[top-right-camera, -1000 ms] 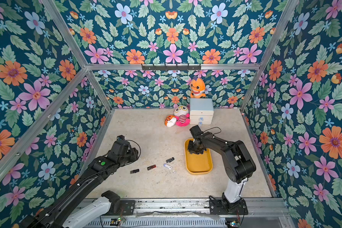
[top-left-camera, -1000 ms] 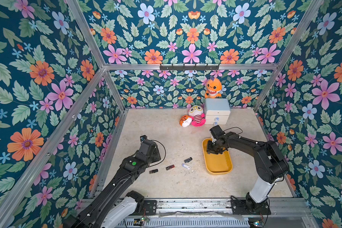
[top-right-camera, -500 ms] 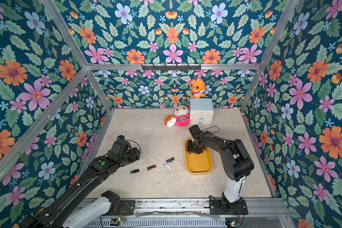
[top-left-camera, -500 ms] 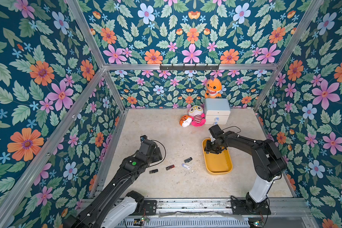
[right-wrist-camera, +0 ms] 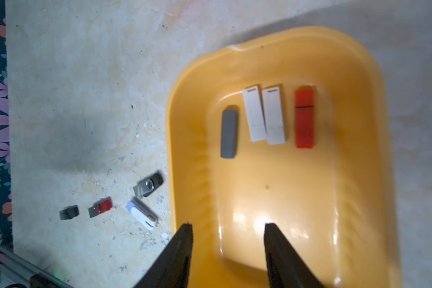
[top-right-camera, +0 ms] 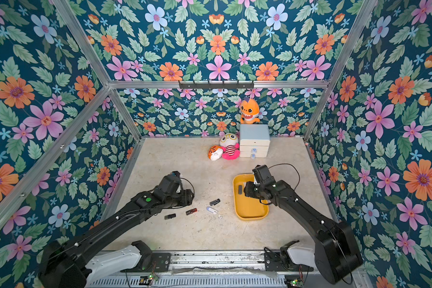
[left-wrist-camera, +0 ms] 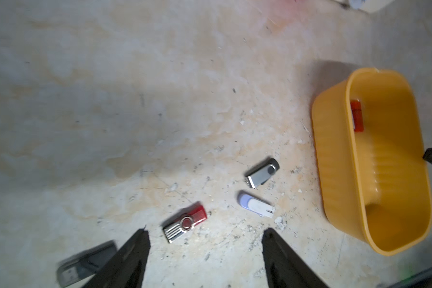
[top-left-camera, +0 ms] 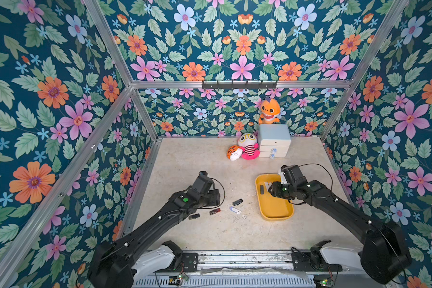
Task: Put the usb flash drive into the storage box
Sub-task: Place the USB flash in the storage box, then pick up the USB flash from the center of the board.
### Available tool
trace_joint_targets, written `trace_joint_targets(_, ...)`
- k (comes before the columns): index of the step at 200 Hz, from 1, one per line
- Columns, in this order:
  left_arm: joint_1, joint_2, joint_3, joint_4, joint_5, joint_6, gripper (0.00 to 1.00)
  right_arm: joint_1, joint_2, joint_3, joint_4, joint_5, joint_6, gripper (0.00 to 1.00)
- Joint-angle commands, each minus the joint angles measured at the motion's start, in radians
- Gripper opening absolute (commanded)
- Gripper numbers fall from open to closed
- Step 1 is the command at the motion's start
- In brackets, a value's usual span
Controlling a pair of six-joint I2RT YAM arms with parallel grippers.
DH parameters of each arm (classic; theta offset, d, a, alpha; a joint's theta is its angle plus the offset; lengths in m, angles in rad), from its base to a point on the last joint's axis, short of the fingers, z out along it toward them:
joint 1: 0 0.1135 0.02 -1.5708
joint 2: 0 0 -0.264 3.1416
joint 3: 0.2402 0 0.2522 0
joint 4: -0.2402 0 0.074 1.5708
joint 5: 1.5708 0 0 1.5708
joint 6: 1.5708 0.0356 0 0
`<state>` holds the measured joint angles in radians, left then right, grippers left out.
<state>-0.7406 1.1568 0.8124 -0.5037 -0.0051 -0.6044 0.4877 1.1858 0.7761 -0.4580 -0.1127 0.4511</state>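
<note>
The storage box (top-left-camera: 274, 212) is a shallow yellow tray right of centre, also in the other top view (top-right-camera: 251, 212). Several usb flash drives lie in it: a grey one (right-wrist-camera: 228, 133), two white ones (right-wrist-camera: 253, 113) and an orange-red one (right-wrist-camera: 304, 117). Several more lie on the floor left of it: a black-and-silver swivel one (top-left-camera: 237, 202), a white-and-lilac one (top-left-camera: 235, 210), a red one (left-wrist-camera: 185, 223) and a dark grey one (left-wrist-camera: 85, 265). My left gripper (left-wrist-camera: 205, 232) hangs open above the floor, just short of the red drive. My right gripper (right-wrist-camera: 227, 225) stands open and empty over the box's far half.
A pale blue-and-white mini drawer cabinet (top-left-camera: 273, 144) stands at the back with plush toys (top-left-camera: 246, 147) beside it and an orange plush (top-left-camera: 268, 114) on top. Flowered walls with metal rails enclose the floor on three sides.
My right gripper's jaws have gone from shut to open over the box, and it has shifted slightly. The left gripper's jaws have widened a little; that arm has moved to the right.
</note>
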Motion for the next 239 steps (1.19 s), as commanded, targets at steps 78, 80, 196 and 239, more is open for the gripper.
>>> trace_joint_targets(78, -0.089, 0.587, 0.324, 0.075, 0.062, 0.363, 0.72, 0.008, -0.622, -0.381, 0.091, 0.132, 0.075, 0.58)
trace_joint_targets(80, -0.088, 0.593, 0.327, 0.073, 0.065, 0.365, 0.72, 0.008, -0.628, -0.384, 0.09, 0.136, 0.076, 0.58)
trace_joint_targets(196, -0.109, 0.695, 0.314, 0.059, 0.086, 0.413, 0.56, 0.007, -0.7, -0.475, 0.099, 0.107, 0.133, 0.59)
trace_joint_targets(239, -0.13, 0.707, 0.298, 0.04, 0.079, 0.406, 0.37, 0.008, -0.688, -0.473, 0.1, 0.115, 0.131, 0.59)
